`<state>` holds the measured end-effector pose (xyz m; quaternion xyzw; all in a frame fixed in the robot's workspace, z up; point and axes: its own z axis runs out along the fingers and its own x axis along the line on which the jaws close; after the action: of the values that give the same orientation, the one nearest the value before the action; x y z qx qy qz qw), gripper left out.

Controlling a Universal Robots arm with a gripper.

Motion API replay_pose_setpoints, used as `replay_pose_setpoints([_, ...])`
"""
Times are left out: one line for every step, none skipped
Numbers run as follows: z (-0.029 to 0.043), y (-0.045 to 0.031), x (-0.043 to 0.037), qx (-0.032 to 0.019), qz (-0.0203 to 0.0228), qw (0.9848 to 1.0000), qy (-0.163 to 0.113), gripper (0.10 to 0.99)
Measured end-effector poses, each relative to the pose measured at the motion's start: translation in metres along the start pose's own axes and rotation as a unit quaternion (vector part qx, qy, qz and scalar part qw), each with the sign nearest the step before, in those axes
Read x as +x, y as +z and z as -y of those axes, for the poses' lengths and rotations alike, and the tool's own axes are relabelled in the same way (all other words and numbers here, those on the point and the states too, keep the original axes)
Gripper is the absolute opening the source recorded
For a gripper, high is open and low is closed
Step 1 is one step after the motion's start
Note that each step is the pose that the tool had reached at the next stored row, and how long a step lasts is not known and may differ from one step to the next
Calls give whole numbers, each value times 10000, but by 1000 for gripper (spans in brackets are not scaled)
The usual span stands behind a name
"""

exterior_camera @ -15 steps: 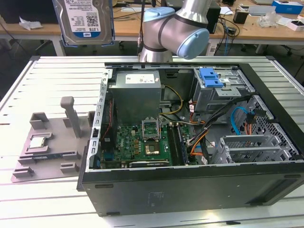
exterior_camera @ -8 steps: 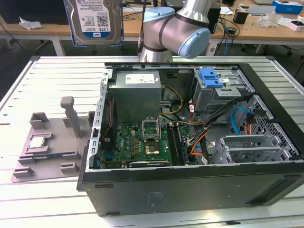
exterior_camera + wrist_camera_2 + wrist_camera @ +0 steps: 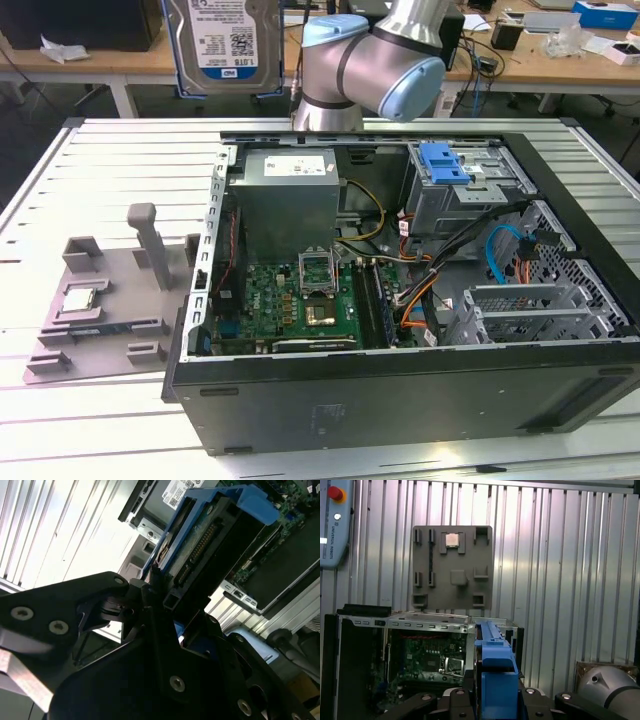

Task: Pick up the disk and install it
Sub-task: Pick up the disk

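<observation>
Silver disk [image 3: 225, 45] — blue carrier [image 3: 496, 680], green motherboard [image 3: 285, 300]

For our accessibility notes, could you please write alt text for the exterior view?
The blue-framed disk hangs upright in the air beyond an open computer case on a metal table. A grey parts fixture lies to the exterior view's left of the case, the robot arm behind it.

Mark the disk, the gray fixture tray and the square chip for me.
the disk [image 3: 228, 35], exterior view, on its white label.
gray fixture tray [image 3: 445, 596], first wrist view, on its bare middle.
square chip [image 3: 452, 540], first wrist view, on its silver top.
</observation>
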<state>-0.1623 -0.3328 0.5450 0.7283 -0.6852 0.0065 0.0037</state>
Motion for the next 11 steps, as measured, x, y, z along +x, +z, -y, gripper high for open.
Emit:
replay_pose_setpoints([32, 0, 2, 0, 0, 10000, 1, 369])
replay_pose_setpoints([55, 0, 3, 0, 0, 10000, 1, 369])
replay_pose_setpoints([76, 0, 4, 0, 0, 10000, 0, 369])
replay_pose_setpoints([95, 1, 6, 0, 0, 10000, 0, 369])
replay_pose_setpoints([117, 1, 7, 0, 0, 10000, 0, 369])
replay_pose_setpoints([146, 1, 9, 0, 1, 10000, 0, 369])
replay_pose_setpoints([168, 1, 10, 0, 0, 10000, 0, 369])
replay_pose_setpoints([201, 1, 12, 0, 0, 10000, 1, 369])
replay_pose_setpoints([224, 1, 13, 0, 0, 10000, 0, 369])
replay_pose_setpoints([250, 1, 15, 0, 0, 10000, 0, 369])
replay_pose_setpoints([288, 2, 18, 0, 0, 10000, 0, 369])
